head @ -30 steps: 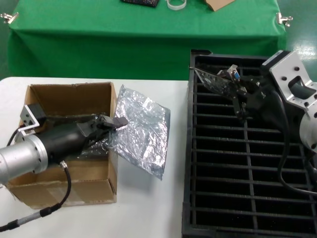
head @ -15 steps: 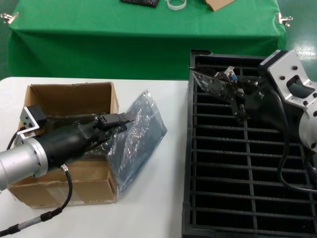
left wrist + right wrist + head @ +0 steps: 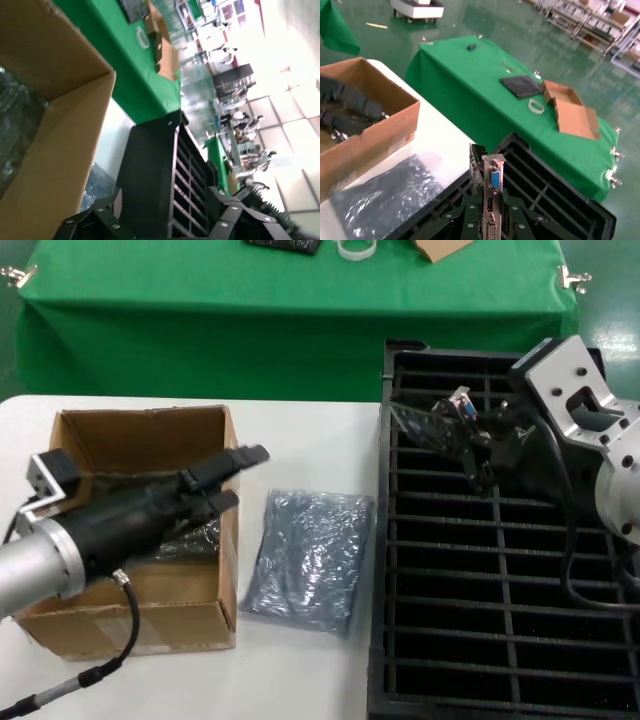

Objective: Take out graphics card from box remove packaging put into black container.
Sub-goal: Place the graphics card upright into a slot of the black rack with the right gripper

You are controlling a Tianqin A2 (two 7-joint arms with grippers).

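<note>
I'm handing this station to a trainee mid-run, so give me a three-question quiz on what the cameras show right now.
1. True or false: the packaging lies flat on the white table, between the box and the black container.
2. Which gripper holds the graphics card? A) left B) right C) neither
3. Fill in: the left gripper is open over the box's ____ edge, the one nearest the packaging.

Key: 1 true. 2 B, the right gripper holds it over the container's far rows. 3 right.
</note>
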